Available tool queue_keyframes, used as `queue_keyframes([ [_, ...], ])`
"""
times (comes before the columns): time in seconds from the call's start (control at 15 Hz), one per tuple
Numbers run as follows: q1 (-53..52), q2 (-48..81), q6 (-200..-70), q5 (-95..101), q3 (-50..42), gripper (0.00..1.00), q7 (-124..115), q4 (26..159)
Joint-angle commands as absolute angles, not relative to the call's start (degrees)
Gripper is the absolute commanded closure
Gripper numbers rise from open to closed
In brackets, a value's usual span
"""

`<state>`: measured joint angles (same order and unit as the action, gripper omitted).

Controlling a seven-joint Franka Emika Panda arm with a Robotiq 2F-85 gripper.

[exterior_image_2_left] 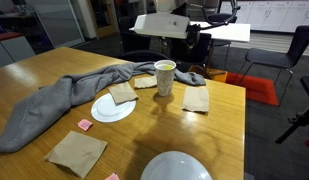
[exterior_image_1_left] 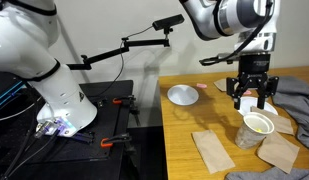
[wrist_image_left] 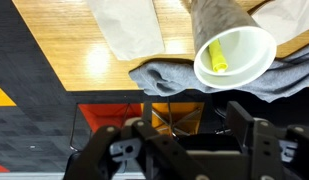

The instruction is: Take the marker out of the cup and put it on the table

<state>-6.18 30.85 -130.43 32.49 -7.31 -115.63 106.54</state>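
Gripper [wrist_image_left: 189,135] parts, dark and blurred, fill the bottom of the wrist view, nearest the camera. The jaws stand spread apart with nothing between them. Beyond them is the cup [wrist_image_left: 234,55], its wide white rim turned toward the camera. Inside it rests the bright yellow marker [wrist_image_left: 216,52], leaning against the inner wall. A crumpled grey cloth [wrist_image_left: 184,78] lies just beside the cup, and farther on a brown paper napkin [wrist_image_left: 129,30] lies flat on the light wooden table [wrist_image_left: 64,40]. In an exterior view, a shallow white dish [exterior_image_2_left: 184,168] sits closest to the camera. Behind it is a white plate [exterior_image_2_left: 104,112] with a napkin on it. Behind that, the cup [exterior_image_2_left: 165,77] stands upright near the far edge of the table, with a trace of yellow at its rim. In an exterior view, the gripper [exterior_image_1_left: 252,100] hangs just above the cup [exterior_image_1_left: 258,125] with its fingers pointing down and not touching it. The dish [exterior_image_1_left: 182,95] lies farther back on the table [exterior_image_1_left: 184,140].
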Motion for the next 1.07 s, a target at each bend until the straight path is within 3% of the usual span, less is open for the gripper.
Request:
queue_keyframes([
  [0.0,-7.00,31.94,-132.17,32.67,-8.43,0.26,-114.38,105.58],
  [0.8,-6.57,39.34,-135.95,31.87,-10.65,0.44,-107.81,97.47],
  [1.0,-6.82,40.73,-136.80,31.67,-11.17,0.54,-107.70,96.66],
])
